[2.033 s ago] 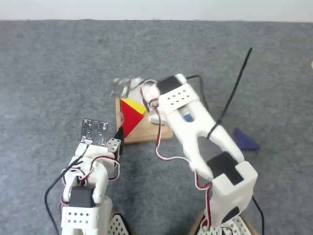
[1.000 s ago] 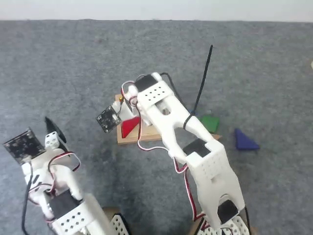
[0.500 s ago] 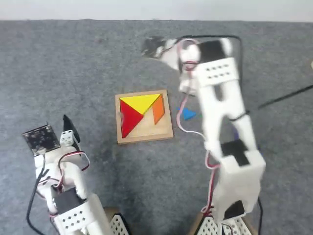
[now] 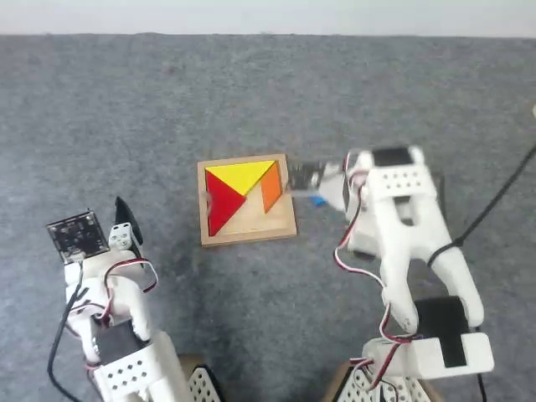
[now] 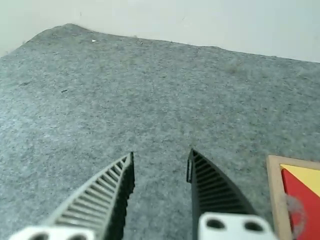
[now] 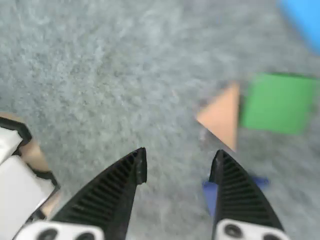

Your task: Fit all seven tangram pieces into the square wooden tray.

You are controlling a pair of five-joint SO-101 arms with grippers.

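Grey felt bench (image 4: 126, 109), plain. Pale wood tray (image 4: 251, 233) with yellow triangle (image 4: 239, 176), red triangle (image 4: 219, 208) and orange piece (image 4: 270, 188) in it. On the felt: green square (image 6: 277, 102), peach triangle (image 6: 222, 117), light blue piece (image 6: 302, 17), dark blue piece (image 6: 206, 192). Left arm (image 4: 117, 310) and right arm (image 4: 410, 243) white with black blocks. Jaws black, ribbed.

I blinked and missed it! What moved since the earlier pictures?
The right arm swung off the tray to its right side. Its open pincer now hangs over the mat near the green piece. The left arm pulled back from the tray's corner to the left, and its pincer is open. The tray, red piece and yellow piece stayed put, with the orange piece beside them.
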